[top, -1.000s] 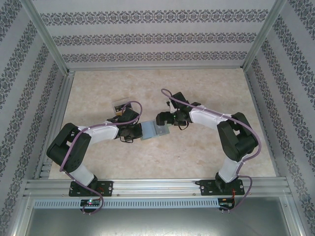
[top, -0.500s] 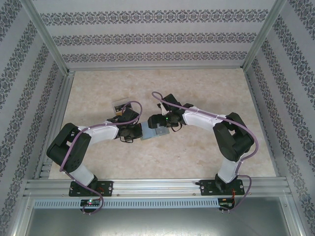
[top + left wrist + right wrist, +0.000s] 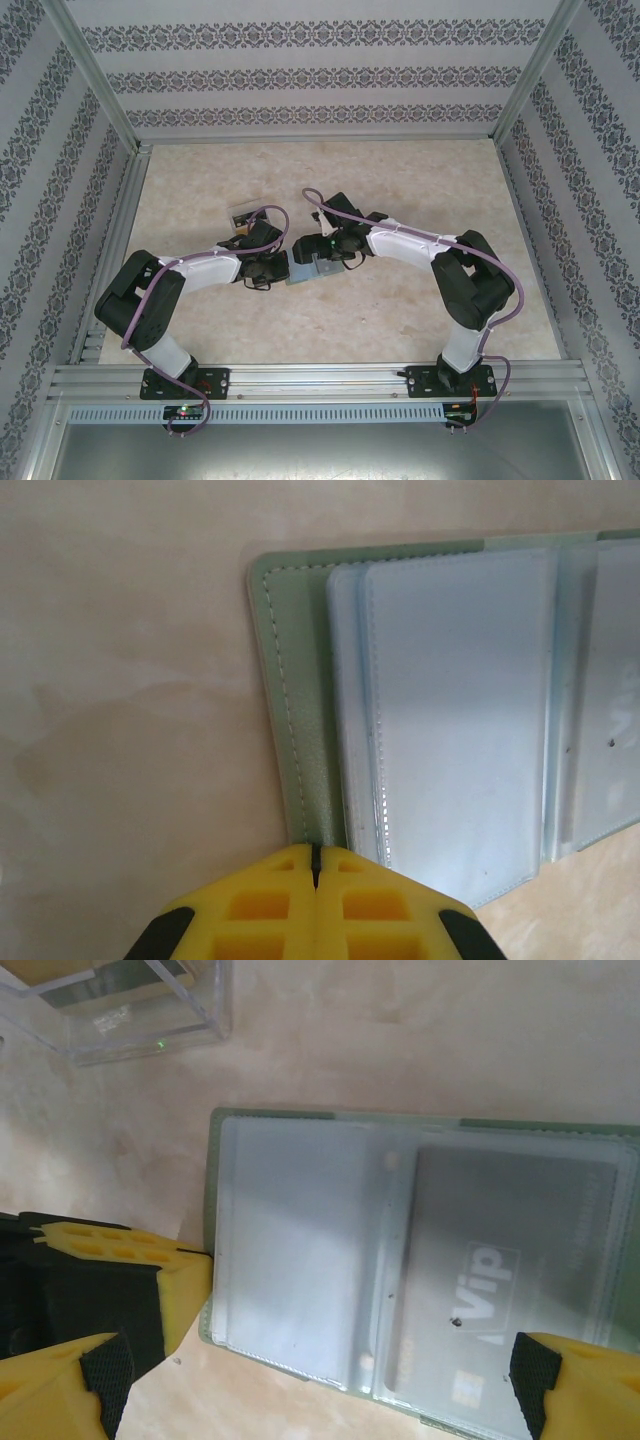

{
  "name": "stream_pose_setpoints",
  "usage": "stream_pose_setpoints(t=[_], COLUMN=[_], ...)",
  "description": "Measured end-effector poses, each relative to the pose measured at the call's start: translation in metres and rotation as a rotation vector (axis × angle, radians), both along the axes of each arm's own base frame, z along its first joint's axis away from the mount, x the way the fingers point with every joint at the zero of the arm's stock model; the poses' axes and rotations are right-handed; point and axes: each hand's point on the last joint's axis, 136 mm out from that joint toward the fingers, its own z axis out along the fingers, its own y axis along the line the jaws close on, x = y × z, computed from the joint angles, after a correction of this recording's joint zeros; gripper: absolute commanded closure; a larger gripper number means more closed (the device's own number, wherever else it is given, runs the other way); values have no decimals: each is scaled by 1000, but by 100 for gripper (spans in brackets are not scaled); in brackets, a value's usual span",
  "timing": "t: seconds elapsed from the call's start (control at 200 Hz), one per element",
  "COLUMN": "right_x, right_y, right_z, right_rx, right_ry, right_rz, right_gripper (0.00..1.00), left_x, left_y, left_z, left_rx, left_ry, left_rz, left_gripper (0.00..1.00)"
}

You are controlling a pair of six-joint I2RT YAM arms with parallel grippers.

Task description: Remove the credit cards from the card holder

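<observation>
Right end effector (image 3: 320, 1385) advanced, straddling card holder (image 3: 290, 1260)

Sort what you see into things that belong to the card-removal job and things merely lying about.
Belongs to the job: card holder; grey Vip card in its sleeve; left gripper; right gripper.
Lying about: transparent tray.

The grey card (image 3: 520, 1220), tucked in a clear sleeve of the card holder (image 3: 213, 1260), carries the word "Vip" in pale letters, running slantwise. Smaller pale marks near its lower edge are illegible, as is the print inside the transparent tray (image 3: 130, 1020).
</observation>
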Motion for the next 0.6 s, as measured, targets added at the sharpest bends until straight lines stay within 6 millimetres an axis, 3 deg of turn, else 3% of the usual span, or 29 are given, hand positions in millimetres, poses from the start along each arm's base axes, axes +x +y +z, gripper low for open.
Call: stream_pose_setpoints(t=[0.135, 0.405, 0.6], right_x=[2, 4, 6], right_y=[1, -6, -9], right_z=[0, -25, -27], right_rx=[2, -35, -42], right_ry=[-2, 49, 48], right_rz=[0, -18, -28], right_gripper=[2, 2, 2], left_x=[0, 0, 0], left_y=[0, 0, 0], left_z=[0, 0, 0], left_rx=[0, 0, 0], left_ry=[0, 0, 0], left_rz=[0, 0, 0], left_gripper=[95, 95, 95])
